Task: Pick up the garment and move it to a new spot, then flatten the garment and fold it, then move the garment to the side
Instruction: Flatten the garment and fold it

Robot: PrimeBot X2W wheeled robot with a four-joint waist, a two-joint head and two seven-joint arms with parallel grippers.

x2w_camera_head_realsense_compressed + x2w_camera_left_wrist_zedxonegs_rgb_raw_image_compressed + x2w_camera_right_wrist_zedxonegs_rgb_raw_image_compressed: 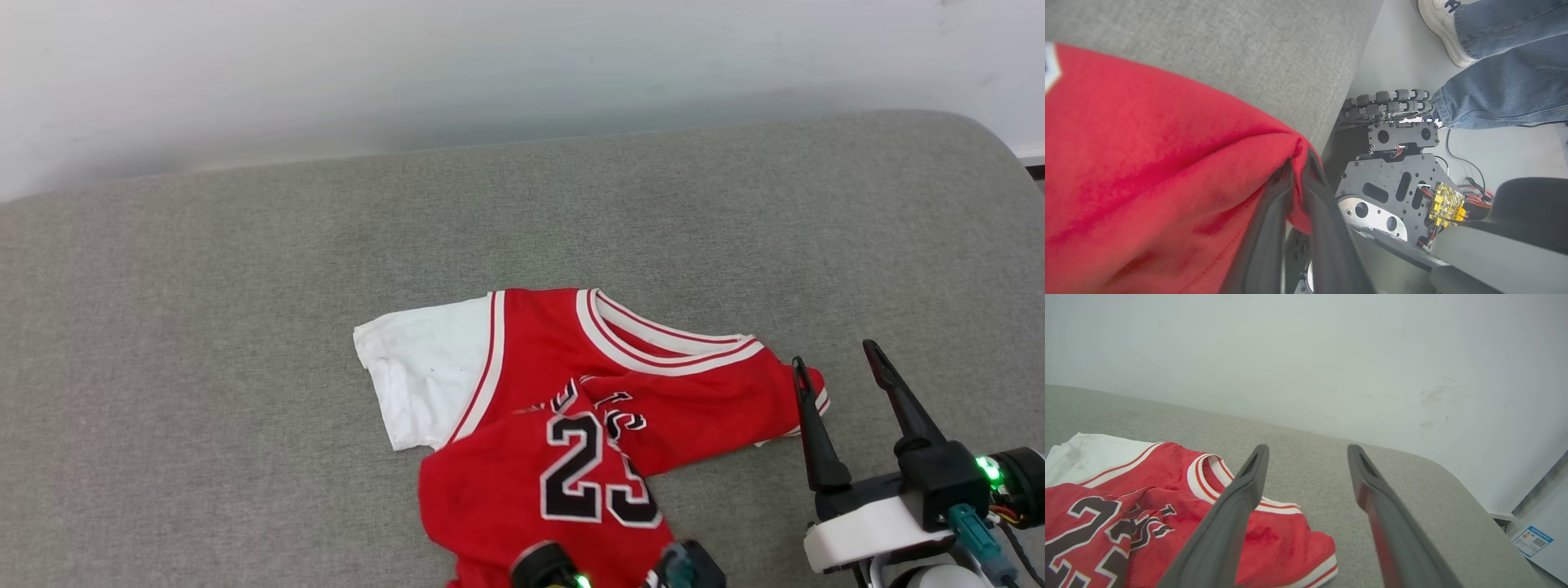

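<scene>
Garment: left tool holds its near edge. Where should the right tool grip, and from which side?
On the garment, grip the striped-trim right end, coming from the right: it lies flat and free on the grey cushion, beside the open right tool.

**Room to move, and what blocks it**

Grey cushion (204, 367) lies free left of and behind the crumpled shirt (531, 359). The wall (490, 65) closes off the far edge. Past the near edge stand the robot's base (1396, 179) and a person's leg (1502, 98).
</scene>
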